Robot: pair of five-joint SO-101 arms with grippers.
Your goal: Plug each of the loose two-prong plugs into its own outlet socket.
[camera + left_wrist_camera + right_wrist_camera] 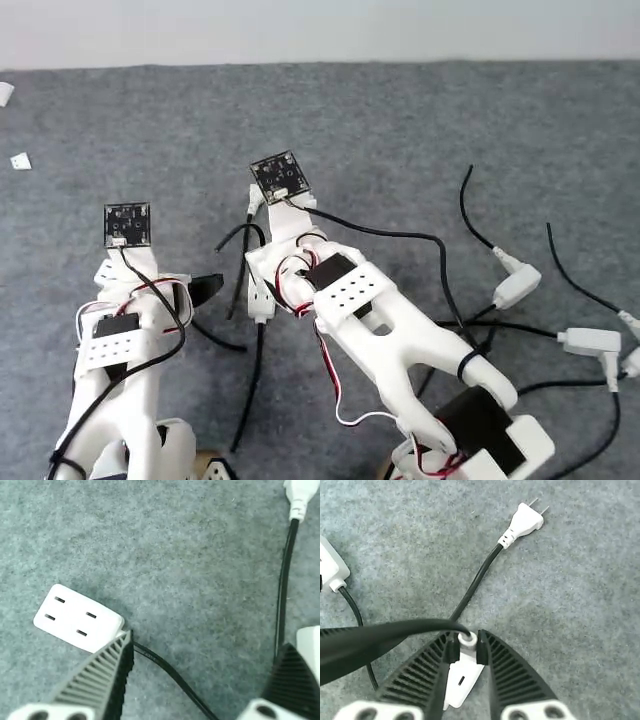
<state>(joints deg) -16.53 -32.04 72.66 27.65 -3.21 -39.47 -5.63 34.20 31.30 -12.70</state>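
Observation:
My right gripper (pixel 466 647) is shut on a white cord end (pixel 461 675) that has a black cable leaving its collar. Beyond it, a loose white two-prong plug (pixel 525 522) lies on the carpet with its prongs pointing away. My left gripper (pixel 207 642) hangs open over the carpet. One of its fingers (pixel 107 672) sits just beside a white outlet block (pixel 77 617) with two pairs of slots. Another white plug (pixel 299 495) on a black cable lies farther off. In the high view the left arm's black finger (pixel 207 288) shows near a black cable.
More white plugs (pixel 517 285) (pixel 590 341) on black cables lie tangled at the right of the grey carpet (pixel 420 130). A white cord end (pixel 330 567) rests at the edge of the right wrist view. Black cables run between the two arms.

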